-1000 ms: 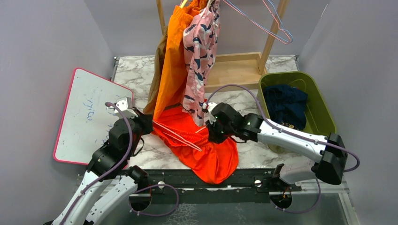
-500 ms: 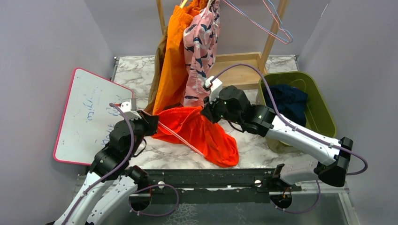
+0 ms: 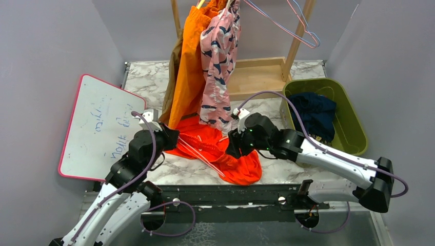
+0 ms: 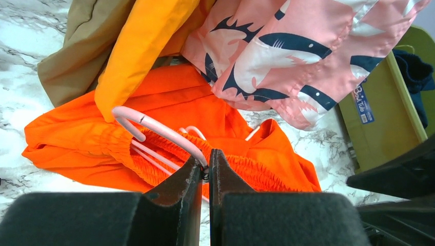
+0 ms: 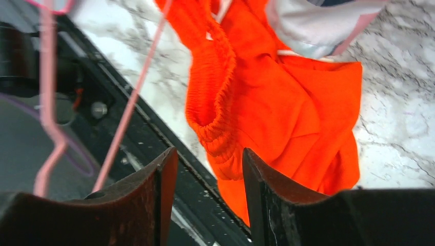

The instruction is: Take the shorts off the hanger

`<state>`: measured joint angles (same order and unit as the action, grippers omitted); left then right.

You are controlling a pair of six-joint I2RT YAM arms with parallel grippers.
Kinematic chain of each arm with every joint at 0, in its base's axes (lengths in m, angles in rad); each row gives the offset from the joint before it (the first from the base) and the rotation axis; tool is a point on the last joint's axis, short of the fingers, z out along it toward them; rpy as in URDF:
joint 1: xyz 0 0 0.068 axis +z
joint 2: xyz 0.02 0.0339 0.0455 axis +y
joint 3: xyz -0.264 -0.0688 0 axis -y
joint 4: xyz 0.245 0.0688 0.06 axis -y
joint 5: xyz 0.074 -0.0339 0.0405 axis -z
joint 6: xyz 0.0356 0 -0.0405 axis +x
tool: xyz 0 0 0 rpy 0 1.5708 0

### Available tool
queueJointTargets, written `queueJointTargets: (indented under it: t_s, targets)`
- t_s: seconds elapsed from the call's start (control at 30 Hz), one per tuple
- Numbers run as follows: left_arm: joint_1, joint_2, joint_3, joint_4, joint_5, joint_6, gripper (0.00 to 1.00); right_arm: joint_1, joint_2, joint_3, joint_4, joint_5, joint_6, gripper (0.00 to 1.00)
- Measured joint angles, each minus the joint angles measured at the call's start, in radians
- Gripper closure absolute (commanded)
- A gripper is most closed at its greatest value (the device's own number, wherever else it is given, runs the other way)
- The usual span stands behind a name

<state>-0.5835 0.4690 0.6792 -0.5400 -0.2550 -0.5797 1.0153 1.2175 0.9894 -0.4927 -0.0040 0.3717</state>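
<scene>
The red-orange shorts point(image 3: 231, 156) lie crumpled on the marble table, with a pink wire hanger point(image 3: 202, 156) running through their elastic waistband point(image 4: 169, 154). My left gripper point(image 4: 205, 163) is shut on the hanger wire point(image 4: 154, 128) at the left side of the shorts point(image 4: 169, 102). My right gripper point(image 3: 233, 148) hovers over the shorts' right side. Its jaws are open, and the waistband fold point(image 5: 210, 102) lies just beyond the right gripper point(image 5: 209, 161), not pinched. Bright orange point(image 3: 190, 66), pink blotched point(image 3: 220, 56) and tan point(image 3: 173, 77) shorts hang from the rack behind.
A wooden rack base point(image 3: 256, 77) stands at the back, with bare wire hangers point(image 3: 302, 31) on its rail. A green bin point(image 3: 354, 118) at the right holds navy shorts point(image 3: 313, 113). A pink-edged whiteboard point(image 3: 97, 128) lies at the left. The black rail point(image 5: 154, 133) runs along the table's near edge.
The right gripper lifted the red-orange shorts toward the back, then came down and opened, letting them go. The left gripper, still shut on the hanger, shifted slightly right.
</scene>
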Motion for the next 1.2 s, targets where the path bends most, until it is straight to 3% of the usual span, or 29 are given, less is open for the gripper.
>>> queueJointTargets:
  t_s: [0.1,0.4,0.67,0.77,0.9,0.97,1.13,1.2]
  targets:
    - [0.000,0.007,-0.005,0.008,0.005,0.000,1.00,0.000,-0.066,0.001,0.019,-0.065,0.019,0.40]
    - [0.000,0.037,-0.007,0.032,0.005,-0.002,1.00,0.035,-0.037,0.034,0.080,-0.325,0.022,0.39]
    - [0.000,0.080,-0.007,0.061,0.010,-0.006,1.00,0.125,0.081,0.121,0.037,-0.322,-0.010,0.48]
    - [0.000,0.081,-0.006,0.062,0.012,-0.006,1.00,0.129,0.117,0.122,0.003,-0.286,-0.013,0.59]
    - [0.000,0.081,-0.006,0.059,0.015,-0.006,1.00,0.129,0.133,0.122,-0.040,-0.217,-0.016,0.90]
    - [0.000,0.081,-0.006,0.059,0.017,-0.006,0.92,0.130,0.132,0.122,-0.051,-0.187,-0.014,0.99]
    - [0.000,0.080,-0.006,0.051,0.050,0.008,0.50,0.129,0.111,0.117,-0.083,-0.144,-0.011,0.99]
    - [0.000,0.072,-0.006,0.050,0.074,0.018,0.38,0.130,0.070,0.099,-0.089,-0.142,-0.009,0.99]
